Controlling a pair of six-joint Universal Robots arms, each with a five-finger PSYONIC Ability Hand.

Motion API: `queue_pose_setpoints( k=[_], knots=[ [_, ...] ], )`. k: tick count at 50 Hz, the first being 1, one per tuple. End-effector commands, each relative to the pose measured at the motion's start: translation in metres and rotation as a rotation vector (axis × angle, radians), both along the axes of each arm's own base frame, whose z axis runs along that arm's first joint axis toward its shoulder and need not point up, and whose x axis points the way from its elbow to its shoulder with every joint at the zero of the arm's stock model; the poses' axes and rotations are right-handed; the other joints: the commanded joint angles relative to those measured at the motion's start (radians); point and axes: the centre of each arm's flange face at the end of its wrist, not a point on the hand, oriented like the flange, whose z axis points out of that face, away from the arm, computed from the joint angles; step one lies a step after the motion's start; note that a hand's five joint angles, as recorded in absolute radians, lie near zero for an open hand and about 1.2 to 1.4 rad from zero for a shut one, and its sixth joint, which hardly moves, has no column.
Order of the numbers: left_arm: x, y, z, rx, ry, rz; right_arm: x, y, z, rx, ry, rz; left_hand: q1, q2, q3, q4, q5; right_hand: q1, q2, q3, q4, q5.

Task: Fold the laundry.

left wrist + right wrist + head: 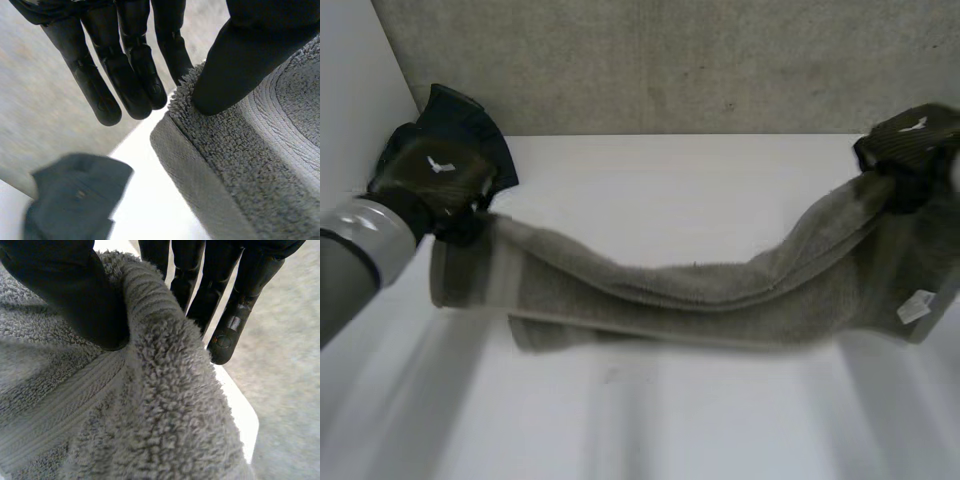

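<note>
A grey towel [700,295] is stretched between my two hands and sags in the middle above the white table [670,430]. At the towel's left end, my left hand [430,175] pinches a corner. In the left wrist view its thumb [235,65] presses the towel [250,165] while straight fingers [125,75] reach past the edge. My right hand [910,150] grips the right end, higher up. In the right wrist view its thumb [65,290] clamps a fold of towel [150,415] against the fingers [225,300] behind it. A white label [917,305] hangs near the right end.
A dark cloth [470,125] lies at the table's far left behind my left hand; in the left wrist view this dark cloth [75,200] lies beyond the fingertips. A grey wall [670,60] closes off the back of the table.
</note>
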Motion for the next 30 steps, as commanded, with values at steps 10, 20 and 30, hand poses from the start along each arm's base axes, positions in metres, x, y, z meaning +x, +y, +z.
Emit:
queue_pose_setpoints(
  k=[10, 20, 30],
  knots=[
    [-0.039, -0.106, -0.092, -0.013, -0.029, 0.107, 0.049, -0.106, -0.111, -0.141, 0.012, -0.041, -0.689, -0.745, -0.741, -0.747, -0.692, -0.349, -0.545, -0.547, -0.557, -0.535],
    [-0.049, -0.083, -0.070, -0.112, 0.004, 0.057, 0.036, -0.094, -0.057, -0.287, -0.060, -0.106, -0.966, -1.022, -1.017, -1.024, -0.969, -0.805, -1.001, -1.003, -1.013, -0.991],
    [-0.021, -0.036, -0.082, 0.006, -0.024, -0.032, 0.011, -0.038, -0.076, -0.031, -0.030, -0.090, -0.763, -0.818, -0.814, -0.821, -0.766, -0.805, -1.001, -1.003, -1.013, -0.991]
  ],
)
